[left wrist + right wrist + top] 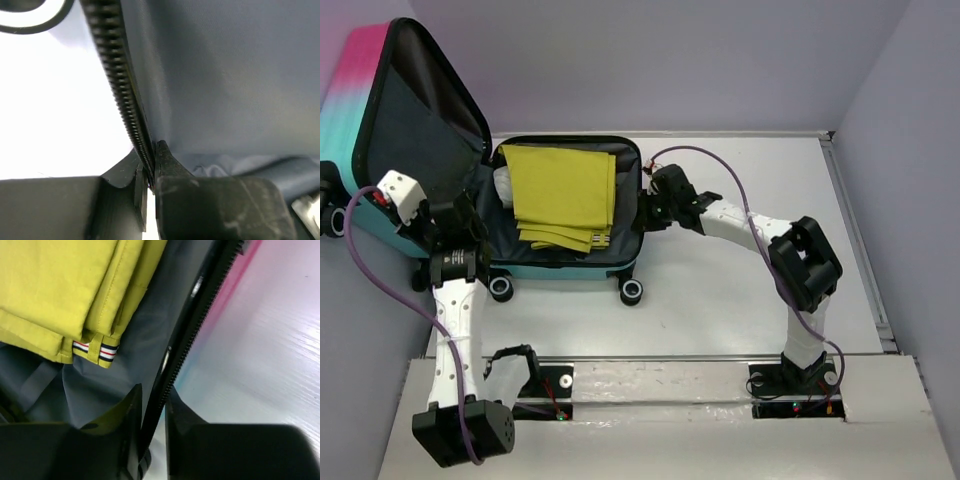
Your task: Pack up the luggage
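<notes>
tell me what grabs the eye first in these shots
The open luggage stands out at the table's far left, its pink-to-teal lid propped upright, with a folded yellow garment lying in its dark base. Next, both arms: the left tool pinches the zipper rim on its left side, and the right tool clamps the rim on its right side.

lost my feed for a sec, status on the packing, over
Left gripper pinched on luggage zipper edge. Right gripper clamped on the right rim. Lid open, folded yellow clothes inside. Nothing seen in the way.
</notes>
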You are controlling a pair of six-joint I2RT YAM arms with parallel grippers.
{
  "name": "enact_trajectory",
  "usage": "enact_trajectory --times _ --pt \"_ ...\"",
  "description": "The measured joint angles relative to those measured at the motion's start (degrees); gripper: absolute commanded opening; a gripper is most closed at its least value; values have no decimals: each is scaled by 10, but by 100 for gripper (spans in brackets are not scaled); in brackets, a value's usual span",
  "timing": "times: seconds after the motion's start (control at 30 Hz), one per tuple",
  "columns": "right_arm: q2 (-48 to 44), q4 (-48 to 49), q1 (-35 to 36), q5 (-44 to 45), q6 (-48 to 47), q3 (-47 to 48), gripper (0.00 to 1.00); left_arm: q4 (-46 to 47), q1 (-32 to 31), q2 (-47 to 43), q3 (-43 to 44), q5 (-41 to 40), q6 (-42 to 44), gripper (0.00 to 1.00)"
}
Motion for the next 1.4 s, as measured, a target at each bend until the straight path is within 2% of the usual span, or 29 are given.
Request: enact_trajectory --times 0.03,0.13,0.37,0.5,0.57,0.63,0.67,0.7,0.73,0.77,0.8,0.83,0.87,0.9,0.93,0.97,1.03,1.1,1.2,1.27,1.3,1.33,1.37,1.4 --pt "0 -1 0 5 11 0 7 0 -12 -4 -2 -5 1 6" --pt "0 0 -4 17 43 1 7 -5 -111 -33 -16 -55 17 6" --pt "-5 30 -21 24 56 -17 7 -50 -518 -63 -24 -237 84 6" --pt "-11 38 -21 30 52 -27 7 -95 -709 0 -19 -301 103 6" --pt "-23 39 -25 29 40 -42 7 -112 -774 56 -8 -311 96 6" --pt "-42 34 -39 26 24 -62 7 -126 -813 111 5 -310 86 6" --pt "-47 33 -44 25 18 -69 7 -127 -830 133 14 -296 75 14" --pt "-66 30 -59 22 9 -91 7 -125 -852 153 25 -261 60 29" --pt "-84 29 -78 16 -2 -111 7 -119 -863 163 33 -244 49 63" --pt "-91 30 -86 12 -7 -119 10 -110 -880 176 49 -206 28 75" --pt "-109 31 -108 4 -15 -142 16 -106 -888 179 56 -191 25 85" --pt "-126 31 -131 -7 -24 -161 28 -94 -903 181 67 -171 16 92" --pt "-140 30 -147 -14 -31 -176 49 -78 -913 181 76 -153 12 94" --pt "-153 30 -164 -21 -40 -190 59 -43 -926 176 90 -135 13 94" --pt "-165 21 -183 -29 -53 -202 73 -25 -932 171 98 -125 15 95" --pt "-172 11 -199 -30 -55 -210 75 -1 -936 163 107 -110 19 95" --pt "-179 -3 -224 -32 -61 -216 87 44 -938 141 127 -83 28 95" --pt "-193 -24 -236 -28 -64 -216 88 80 -938 121 150 -63 42 95" --pt "-231 -50 -238 -6 -65 -209 88 83 -918 111 203 -23 44 94" --pt "-272 -76 -239 20 -66 -189 82 70 -868 125 260 20 30 93" --pt "-289 -86 -241 33 -67 -176 74 62 -838 132 281 45 22 93" --pt "-315 -94 -242 45 -69 -159 43 51 -784 141 306 86 8 93" --pt "-330 -99 -242 51 -69 -148 21 41 -726 152 328 119 -2 93" --pt "-349 -103 -242 56 -71 -136 8 35 -693 160 340 143 -8 93"
